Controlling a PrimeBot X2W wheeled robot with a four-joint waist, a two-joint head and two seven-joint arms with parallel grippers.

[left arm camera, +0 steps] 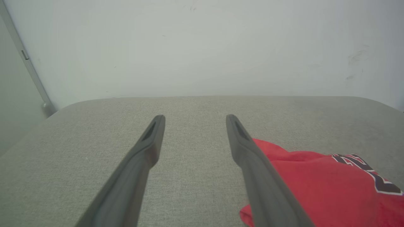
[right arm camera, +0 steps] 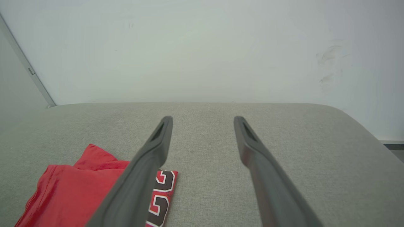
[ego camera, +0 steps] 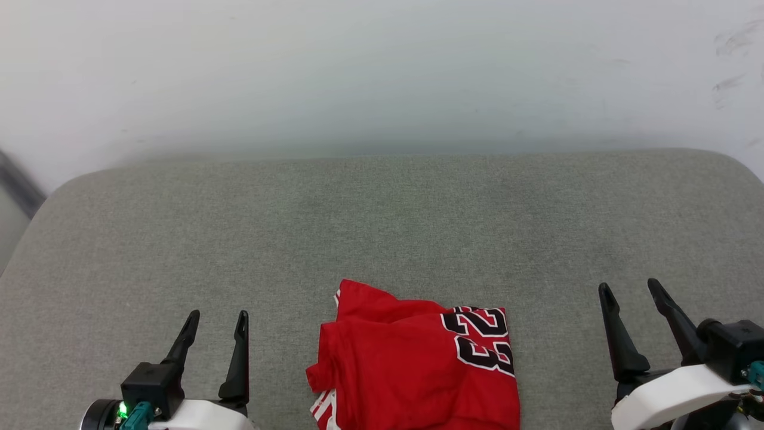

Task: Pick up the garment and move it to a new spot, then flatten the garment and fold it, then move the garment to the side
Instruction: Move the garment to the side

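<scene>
The left gripper (ego camera: 218,315) is spread wide and holds nothing. The right gripper (ego camera: 628,285) is spread wide and empty too. Between them, touching neither, the red garment (ego camera: 406,364) lies folded on the grey cushion (ego camera: 382,227). Its black number reads 23.

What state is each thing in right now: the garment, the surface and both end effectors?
garment: folded over and rumpled, not flat, lying free on the cushion
left end effector: open, empty, apart from the garment
right end effector: open, empty, apart from the garment
grey cushion: bears the garment near its front edge
</scene>
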